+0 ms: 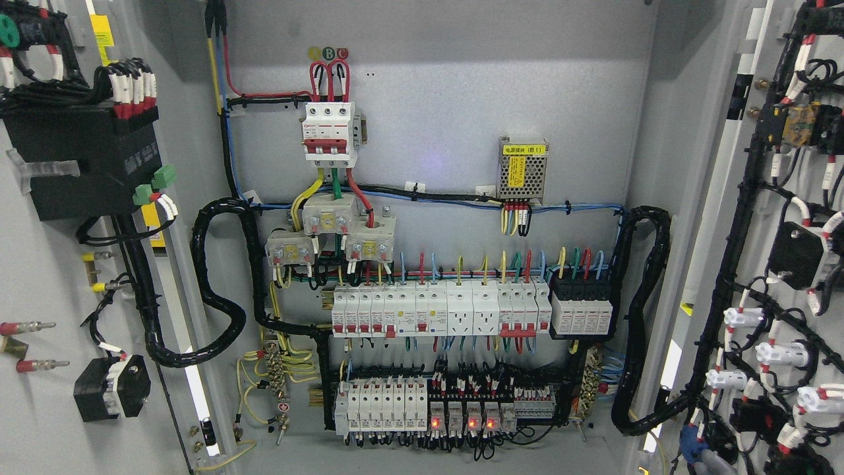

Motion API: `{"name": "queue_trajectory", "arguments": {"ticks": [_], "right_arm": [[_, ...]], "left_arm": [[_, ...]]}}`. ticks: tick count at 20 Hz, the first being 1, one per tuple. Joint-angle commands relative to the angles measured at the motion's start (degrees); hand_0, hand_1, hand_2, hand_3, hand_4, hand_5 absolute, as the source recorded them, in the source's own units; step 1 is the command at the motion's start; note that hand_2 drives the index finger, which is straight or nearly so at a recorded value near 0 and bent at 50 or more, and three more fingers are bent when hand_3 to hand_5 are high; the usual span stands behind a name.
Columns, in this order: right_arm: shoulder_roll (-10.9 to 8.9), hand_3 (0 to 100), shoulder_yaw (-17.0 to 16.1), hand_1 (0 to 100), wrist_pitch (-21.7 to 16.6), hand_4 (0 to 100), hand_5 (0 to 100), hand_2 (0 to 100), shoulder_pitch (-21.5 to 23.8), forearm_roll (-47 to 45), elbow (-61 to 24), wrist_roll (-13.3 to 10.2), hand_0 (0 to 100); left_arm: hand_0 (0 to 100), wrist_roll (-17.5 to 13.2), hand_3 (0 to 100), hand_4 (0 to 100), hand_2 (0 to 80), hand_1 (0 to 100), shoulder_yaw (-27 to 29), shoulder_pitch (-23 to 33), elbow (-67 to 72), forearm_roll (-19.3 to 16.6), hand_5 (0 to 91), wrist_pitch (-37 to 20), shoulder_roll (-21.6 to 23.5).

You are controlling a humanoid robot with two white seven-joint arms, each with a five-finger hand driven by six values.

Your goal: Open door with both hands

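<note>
Two doors stand swung wide: the left door (46, 277) fills the picture's left edge and the right door (778, 264) its right edge, each showing its inner face and the components wired to it. Between them the cabinet back panel (435, 119) is fully exposed, carrying the main breaker (330, 130), a power supply module (522, 169) and two breaker rows (435, 310). Black cable looms (211, 290) curve from panel to each door, left slack so the hinges can travel. Judged from this layout, opening is complete. Neither robot hand appears in view, so their state cannot be told
</note>
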Motion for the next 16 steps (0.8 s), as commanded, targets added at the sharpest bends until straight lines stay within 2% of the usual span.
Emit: {"name": "queue_trajectory", "arguments": {"ticks": [1, 3, 5, 8, 13, 16], "right_arm": [[0.63, 0, -4.7, 50, -0.1, 0, 0, 4, 0.1, -0.1, -0.3, 0.0, 0], [1.07, 0, -4.8, 50, 0.0, 0, 0, 4, 0.1, -0.2, -0.2, 0.0, 0], [1.51, 0, -5.0, 50, 0.0, 0, 0, 4, 0.2, -0.7, -0.1, 0.0, 0], [1.77, 0, -6.6, 50, 0.1, 0, 0, 4, 0.2, -1.1, 0.0, 0.1, 0], [2.48, 0, -6.5, 50, 0.1, 0, 0, 4, 0.9, -4.3, 0.5, 0.2, 0], [2.74, 0, -6.8, 50, 0.0, 0, 0, 4, 1.0, -4.9, 0.6, 0.2, 0]], "left_arm": [[12, -1.9, 0, 0, 0.0, 56, 9.2, 0.9, 0.5, 5.7, 0.0, 0.6, -1.2], [12, -3.4, 0, 0, 0.0, 56, 11.0, 0.9, 1.6, 8.4, 0.0, 1.3, -1.2], [12, -5.6, 0, 0, 0.0, 56, 12.7, 0.7, 3.6, 9.4, 0.0, 1.9, -1.4], [12, -8.5, 0, 0, 0.0, 56, 14.8, 0.3, 6.1, 9.5, 0.0, 2.1, -1.6], [12, -14.0, 0, 0, 0.0, 56, 18.3, -1.7, 9.8, 9.5, 0.0, 2.4, -1.5], [12, -14.6, 0, 0, 0.0, 56, 20.8, -3.4, 11.6, 11.1, 0.0, 5.6, -0.7]]}}
